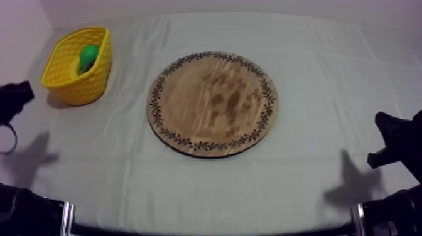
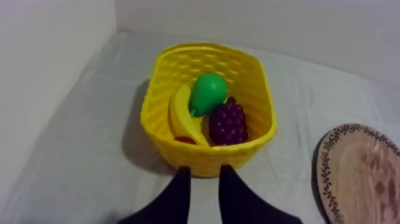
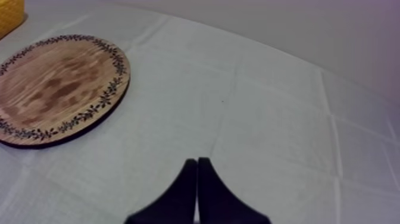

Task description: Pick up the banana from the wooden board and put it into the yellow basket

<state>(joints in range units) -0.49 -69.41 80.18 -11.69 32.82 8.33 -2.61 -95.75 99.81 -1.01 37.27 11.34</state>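
The left end effector hangs well above the bench. Its two black fingers are spread, with only cloth showing between them, and their tips are just short of the near wall of the yellow basket.

Inside the basket lies the banana — the fruit the task names, off the board and already in place — curved along one long wall. A green pear leans against it, and a dark purple bunch of grapes sits touching the pear. A small red fruit peeks out at the banana's near end (mostly hidden). From above, the basket stands toward the bench's far left corner.

The right end effector has its fingers pressed together into a narrow wedge, pinching nothing, over grey-white cloth. Off to its side lies the round wooden board with a leafy patterned rim. It sits flat at the middle of the bench — well apart from the basket.
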